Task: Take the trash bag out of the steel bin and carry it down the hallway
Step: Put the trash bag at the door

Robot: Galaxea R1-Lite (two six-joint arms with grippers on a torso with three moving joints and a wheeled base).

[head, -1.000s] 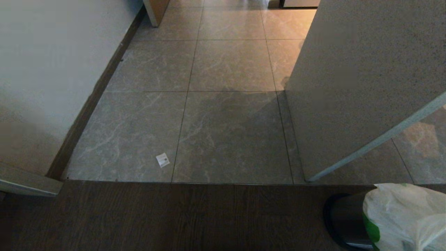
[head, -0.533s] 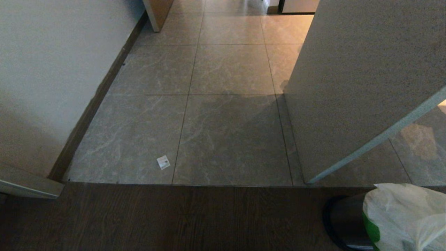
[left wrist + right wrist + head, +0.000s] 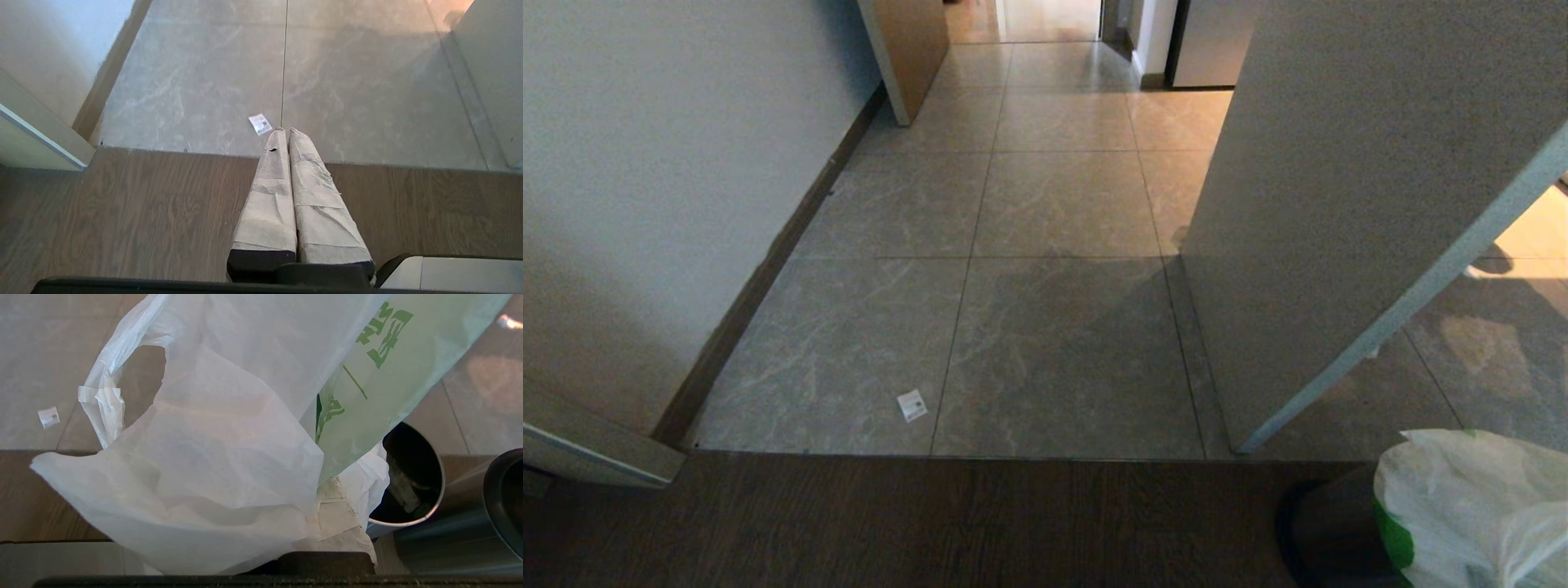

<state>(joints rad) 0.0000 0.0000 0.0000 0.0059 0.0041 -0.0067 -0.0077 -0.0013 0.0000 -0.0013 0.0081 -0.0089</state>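
The trash bag (image 3: 1470,506), thin white plastic with green print, hangs at the lower right of the head view. In the right wrist view the trash bag (image 3: 212,457) drapes over my right gripper (image 3: 327,498), which is shut on it; one taped finger (image 3: 347,522) shows under the plastic. Just left of the bag in the head view stands the steel bin (image 3: 1327,531), dark with a black rim; its brushed side (image 3: 457,535) also shows. My left gripper (image 3: 285,130) is shut and empty above the wood floor. The hallway (image 3: 1054,204) of tiles runs ahead.
A grey panel (image 3: 1339,204) juts in from the right and a wall (image 3: 645,204) with dark skirting runs on the left. A small paper scrap (image 3: 912,405) lies on the tiles near the wood threshold (image 3: 931,523). A dark round opening with a pale rim (image 3: 408,473) sits beside the bag.
The head camera has tilted up: the floor slid down the picture and more of the far hallway shows. The bag keeps its place; the bin sits lower in the picture.
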